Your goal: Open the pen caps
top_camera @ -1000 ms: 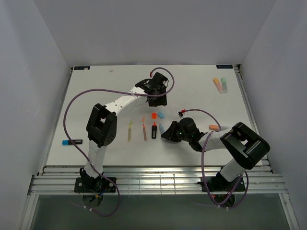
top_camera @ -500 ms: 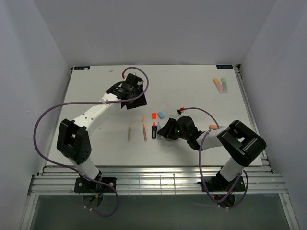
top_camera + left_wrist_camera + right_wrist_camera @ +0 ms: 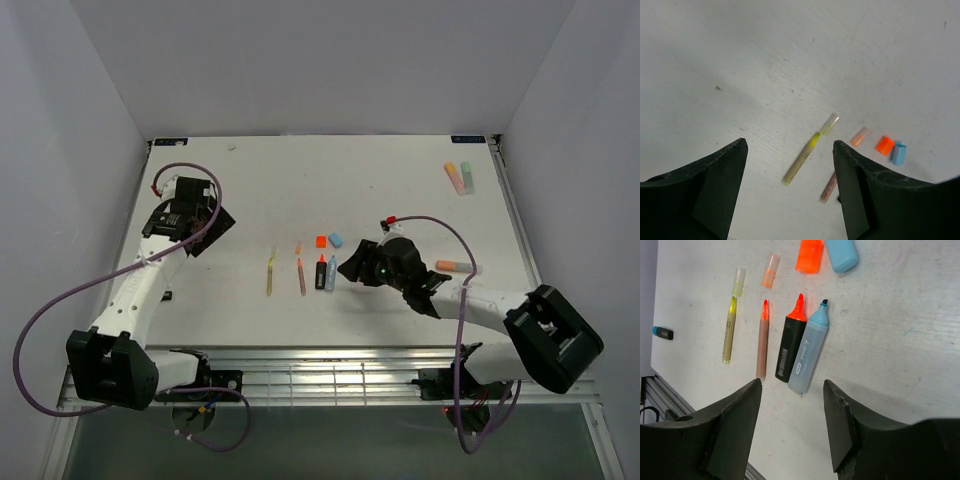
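Observation:
Four uncapped pens lie side by side mid-table: a yellow pen [image 3: 729, 330], a thin orange pen [image 3: 762, 340], a black highlighter with an orange tip [image 3: 792, 342] and a pale blue highlighter [image 3: 808, 350]. Their caps lie loose just beyond the tips: a clear yellow cap [image 3: 739, 281], a pale orange cap [image 3: 771, 264], an orange cap [image 3: 810, 255] and a blue cap [image 3: 841, 254]. My right gripper [image 3: 792, 383] [image 3: 349, 268] is open and empty, just right of the blue highlighter. My left gripper [image 3: 790, 144] [image 3: 208, 224] is open and empty, far left of the pens.
A capped pen with a blue cap [image 3: 662, 332] lies near the table's left edge. An orange pen [image 3: 455, 266] lies right of my right gripper. Green and orange highlighters [image 3: 460, 177] lie at the back right. Purple cables loop off both arms.
My left arm has swung from above the caps to the table's left side. My right gripper has drawn back slightly right, uncovering the blue highlighter beside the black one.

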{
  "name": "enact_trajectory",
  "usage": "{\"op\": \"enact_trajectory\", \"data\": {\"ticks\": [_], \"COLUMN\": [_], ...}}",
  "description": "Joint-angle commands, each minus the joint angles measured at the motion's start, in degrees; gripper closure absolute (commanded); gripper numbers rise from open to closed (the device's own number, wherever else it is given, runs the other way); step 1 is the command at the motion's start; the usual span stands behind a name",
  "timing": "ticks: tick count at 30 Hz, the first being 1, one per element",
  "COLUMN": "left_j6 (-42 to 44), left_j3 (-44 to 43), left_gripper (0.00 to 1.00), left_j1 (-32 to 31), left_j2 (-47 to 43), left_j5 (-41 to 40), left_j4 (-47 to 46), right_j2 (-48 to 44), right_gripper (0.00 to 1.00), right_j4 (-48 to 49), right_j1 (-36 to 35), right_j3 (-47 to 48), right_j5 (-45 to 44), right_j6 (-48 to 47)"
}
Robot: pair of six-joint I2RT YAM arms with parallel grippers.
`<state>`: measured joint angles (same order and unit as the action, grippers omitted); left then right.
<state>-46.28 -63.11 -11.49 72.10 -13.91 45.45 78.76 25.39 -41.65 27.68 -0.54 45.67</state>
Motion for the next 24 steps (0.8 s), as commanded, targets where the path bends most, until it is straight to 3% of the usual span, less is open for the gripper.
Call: {"op": "enact_trajectory", "data": {"ticks": [1,3,9,17,24], "left_j6": [-3.6,-7.1,-14.7,-17.9,-19.8], "left_j3": [1.6,3.2,6.5,6.0,7.9], "left_gripper": [0.2,0.16,0.15,0.13,0.13], "left_j1": [3.2,5.2,14.5,24.1,28.3], "left_j2": [-2.6,-2.8,-0.8,2.6,5.2], "left_j5": [-5.2,-7.1,-11.7,-19.3,-19.4], "left_j4": [5.6,9.3,14.6,16.2,13.9], "right_j2": [-8.5,-13.2,-20.5,-21.2,-20.9], "right_gripper": [0.41,0.4,0.39,0.39,0.39], "right_j4": [-11.7,-15.0,-19.8,-22.0,-21.8], "right_j1": [-0.2,-0.2,-0.2,-0.2,-0.2], "right_j3": [2.5,3.7,3.8,4.0,4.0], "right_j5": [-4.6,-5.3,-3.8,-1.5,-1.6], "right_j6": [-6.0,-8.1,-9.2,-10.3,-11.3]}}
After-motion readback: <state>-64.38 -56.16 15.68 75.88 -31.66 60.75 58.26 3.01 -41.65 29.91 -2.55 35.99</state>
